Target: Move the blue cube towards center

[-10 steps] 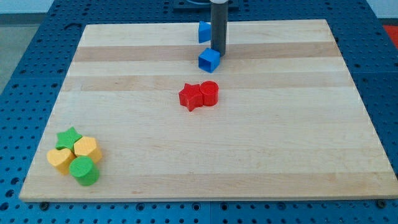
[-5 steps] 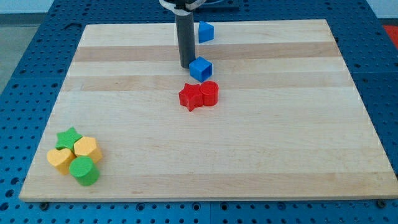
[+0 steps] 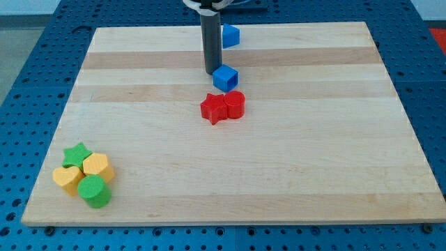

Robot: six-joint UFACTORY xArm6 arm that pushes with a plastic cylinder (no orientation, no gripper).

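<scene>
From the one camera view, the wooden board [image 3: 279,174] lies on a blue perforated table [image 3: 28,70]. The dark rod comes down near the view's top, and my tip [image 3: 211,72] rests just to the view's left of the blue cube [image 3: 225,77], close enough that it may be touching, though I cannot tell for sure. There are no fingers on this arm, only the rod, so nothing is being held. The blue cube sits a little above the board's middle, just above the red star [image 3: 213,109] and red cylinder [image 3: 235,104], which touch each other. Another blue block [image 3: 231,35], its shape unclear, sits near the top edge. At the bottom left cluster a green star [image 3: 78,153], a yellow heart [image 3: 67,178], a yellow hexagonal block [image 3: 98,166] and a green cylinder [image 3: 94,192].
</scene>
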